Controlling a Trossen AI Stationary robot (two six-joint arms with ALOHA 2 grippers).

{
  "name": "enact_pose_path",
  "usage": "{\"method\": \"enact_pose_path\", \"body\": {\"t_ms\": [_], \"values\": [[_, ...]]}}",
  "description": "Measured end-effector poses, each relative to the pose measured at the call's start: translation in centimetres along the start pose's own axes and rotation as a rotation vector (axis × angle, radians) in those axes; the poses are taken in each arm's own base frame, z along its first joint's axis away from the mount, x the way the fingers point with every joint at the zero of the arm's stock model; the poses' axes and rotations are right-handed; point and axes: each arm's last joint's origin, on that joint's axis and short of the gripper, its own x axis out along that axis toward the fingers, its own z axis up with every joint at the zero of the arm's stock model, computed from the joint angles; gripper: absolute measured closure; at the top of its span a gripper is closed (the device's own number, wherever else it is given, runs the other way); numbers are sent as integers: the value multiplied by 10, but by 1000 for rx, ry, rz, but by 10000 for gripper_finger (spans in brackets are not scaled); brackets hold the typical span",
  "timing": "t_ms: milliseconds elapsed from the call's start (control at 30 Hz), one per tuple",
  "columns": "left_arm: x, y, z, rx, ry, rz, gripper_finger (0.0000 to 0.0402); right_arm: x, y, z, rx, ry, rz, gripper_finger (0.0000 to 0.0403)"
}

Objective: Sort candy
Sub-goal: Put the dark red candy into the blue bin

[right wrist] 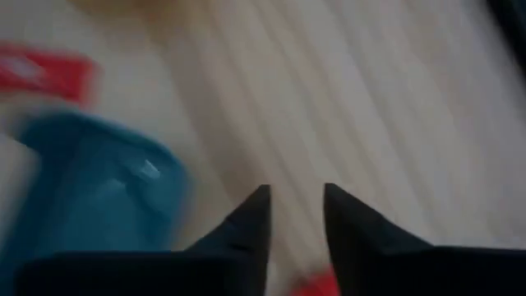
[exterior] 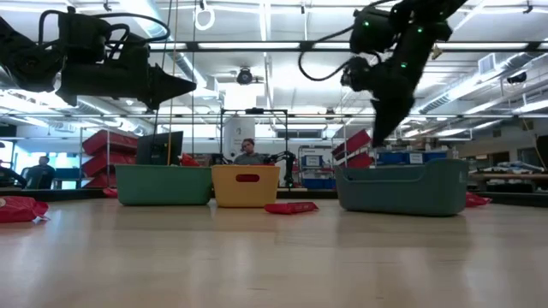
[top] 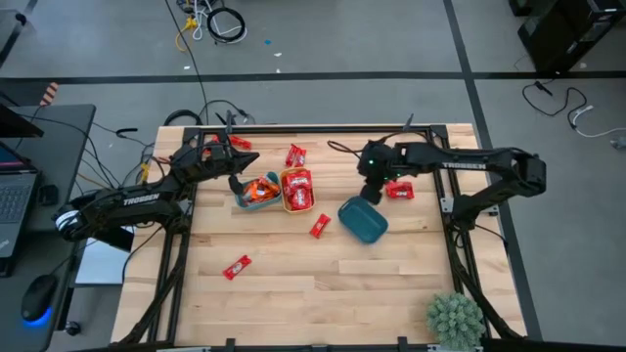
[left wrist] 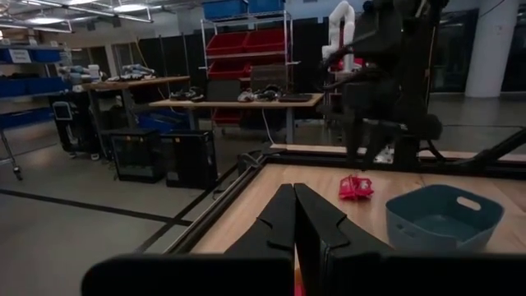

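Two dark arms raised, left gripper (top: pixel 235 183) closed, empty, right gripper (top: pixel 372 192) slightly parted, empty, glossy flat candy (top: pixel 238 267) at seven o'clock

Overhead, table-level, two wrist cameras

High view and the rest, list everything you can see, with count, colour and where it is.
Loose candy: six red pieces on the bare wood; one near the front left, one between the yellow and blue bowls, two behind the yellow bowl, one beside the right gripper, one under the left arm.
Yellow bowl: one, table centre, red candies inside.
Teal bowl: one, left of the yellow, orange candies inside.
Blue bowl: one, right of centre, looks empty.
Plant: one, green, front right corner.
Left gripper: shut, above the teal bowl.
Right gripper: open, behind the blue bowl.
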Motion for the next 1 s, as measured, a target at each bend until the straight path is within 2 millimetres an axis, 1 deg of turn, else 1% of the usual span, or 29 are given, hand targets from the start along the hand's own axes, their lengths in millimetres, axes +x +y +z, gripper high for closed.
{"method": "enact_pose_path", "body": {"t_ms": [67, 133, 200, 300, 433, 567, 667, 767, 867, 1000], "values": [[0, 0, -1, -2, 7, 0, 401, -4, -5, -8, -15, 55, -87, 277], [0, 0, -2, -6, 18, 0, 401, -3, -10, -17, -27, 118, -120, 246], [0, 0, -2, -8, 23, 0, 401, 2, -14, -26, -32, 178, -128, 216], [0, 0, -2, -8, 22, 0, 401, 15, -19, -38, -21, 232, -135, 178], [0, 0, -2, -8, 21, 0, 401, 32, -26, -58, 6, 273, -116, 141], [0, 0, -2, -7, 19, 0, 401, 44, -30, -75, 14, 319, -97, 123], [0, 0, -2, -6, 17, 0, 401, 48, -31, -80, 14, 311, -90, 126], [0, 0, -2, -7, 17, 0, 401, 51, -31, -81, 6, 300, -76, 147], [0, 0, -2, -7, 18, 0, 401, 51, -31, -80, 8, 288, -75, 190], [0, 0, -2, -7, 18, 0, 401, 52, -31, -79, 9, 274, -75, 277]]}}
